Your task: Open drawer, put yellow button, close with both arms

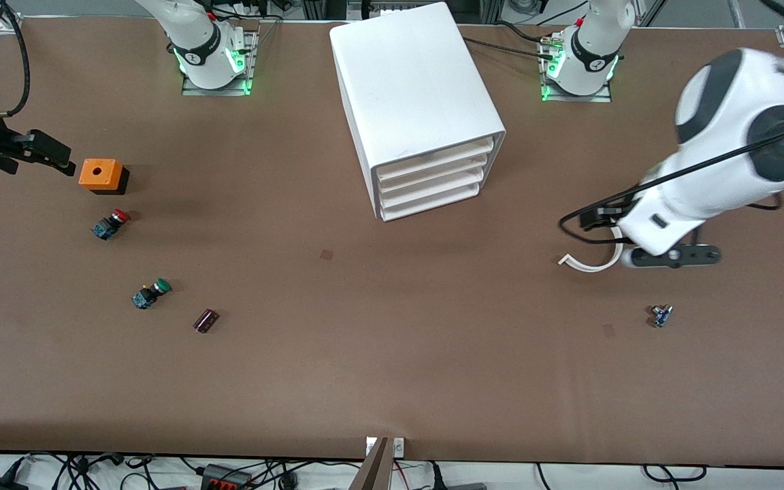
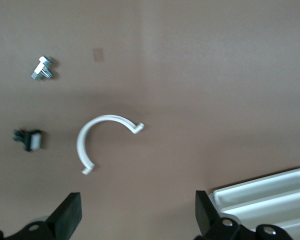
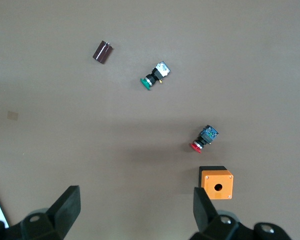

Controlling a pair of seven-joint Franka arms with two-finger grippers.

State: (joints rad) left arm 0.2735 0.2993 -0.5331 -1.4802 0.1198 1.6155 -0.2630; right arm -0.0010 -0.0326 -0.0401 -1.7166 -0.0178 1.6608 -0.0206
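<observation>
Left tool [image 2: 135, 215] open, empty, over surface [image 1: 392, 354] near white clip [image 1: 593, 262]. Right tool [image 3: 135, 212] open, empty, beside orange box [image 1: 101, 175]. Drawer [image 1: 433, 158] shut in cabinet [image 1: 412, 88]. Yellow button not visible. Suggest: hook drawer front squarely, pull straight.

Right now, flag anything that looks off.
The white cabinet stands skewed on the table. No yellow-capped button shows; the red button and green button lie tipped over. Left gripper hangs open by a white clip, right gripper open beside the orange box.
</observation>
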